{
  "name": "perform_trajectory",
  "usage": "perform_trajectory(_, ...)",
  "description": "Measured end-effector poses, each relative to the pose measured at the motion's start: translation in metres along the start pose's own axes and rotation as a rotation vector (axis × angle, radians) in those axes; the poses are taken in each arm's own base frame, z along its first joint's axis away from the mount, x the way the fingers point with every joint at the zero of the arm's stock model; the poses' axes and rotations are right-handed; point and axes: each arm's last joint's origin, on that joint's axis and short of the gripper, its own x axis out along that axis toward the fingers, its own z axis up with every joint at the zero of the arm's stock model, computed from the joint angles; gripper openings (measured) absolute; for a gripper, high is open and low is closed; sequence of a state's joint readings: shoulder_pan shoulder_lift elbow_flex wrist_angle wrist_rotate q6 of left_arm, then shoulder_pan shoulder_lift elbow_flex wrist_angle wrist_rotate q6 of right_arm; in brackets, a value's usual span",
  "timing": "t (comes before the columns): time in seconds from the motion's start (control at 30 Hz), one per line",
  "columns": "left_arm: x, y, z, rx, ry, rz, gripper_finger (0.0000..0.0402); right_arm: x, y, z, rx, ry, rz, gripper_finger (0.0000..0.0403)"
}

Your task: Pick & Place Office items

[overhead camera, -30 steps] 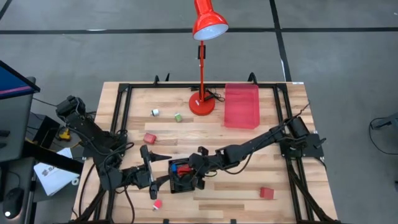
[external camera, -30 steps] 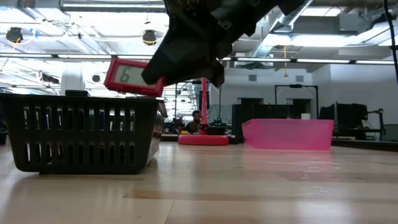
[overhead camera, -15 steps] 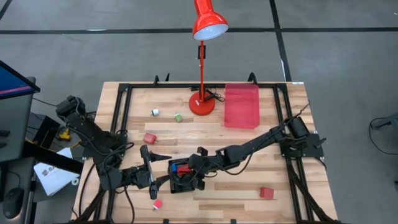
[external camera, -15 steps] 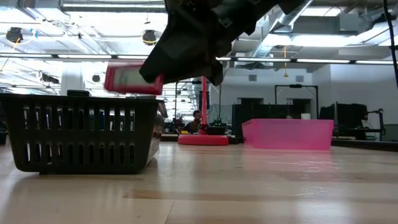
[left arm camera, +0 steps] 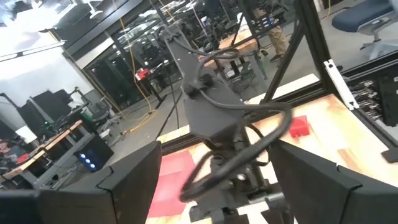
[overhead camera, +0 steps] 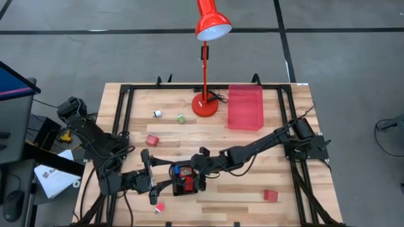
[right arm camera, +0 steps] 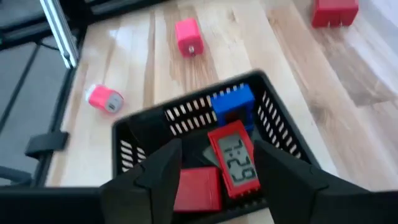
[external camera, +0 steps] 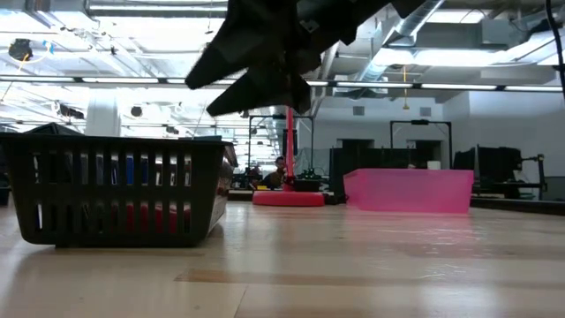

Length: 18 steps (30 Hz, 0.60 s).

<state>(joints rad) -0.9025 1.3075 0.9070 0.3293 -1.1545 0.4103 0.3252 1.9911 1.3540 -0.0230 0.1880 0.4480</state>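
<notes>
My right gripper (right arm camera: 217,149) hangs open just above the black basket (overhead camera: 183,181), touching nothing. Under it in the basket lies a red digital clock (right arm camera: 235,165), face up, beside a blue piece (right arm camera: 233,106) and a red block (right arm camera: 198,190). In the low view the spread fingers of the right gripper (external camera: 252,79) stand over the basket's (external camera: 115,199) right part. My left gripper (overhead camera: 151,183) waits open and level just left of the basket. More office items lie loose on the table: a red block (overhead camera: 151,140), a white piece (overhead camera: 156,113), a green piece (overhead camera: 181,118).
A translucent red tray (overhead camera: 245,107) and the red desk lamp's base (overhead camera: 205,104) stand at the far side. A red block (overhead camera: 271,195) lies near the front right and a pink piece (overhead camera: 160,206) at the front left. Black frame rails (overhead camera: 123,120) edge the table.
My right gripper has opened above the basket and let go of the red clock. The clock, held up over the basket's rim a second ago, has fallen into the basket and now lies inside it face up.
</notes>
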Motion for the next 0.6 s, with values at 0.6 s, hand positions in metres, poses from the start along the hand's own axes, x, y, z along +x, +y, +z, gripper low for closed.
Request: perform_trajectory(0.6, -0.006, 0.0, -0.001, 0.004, 0.04, 0.086, 0.0296, -0.022, -0.001, -0.01, -0.019, 0.134, -0.157, 0.0183)
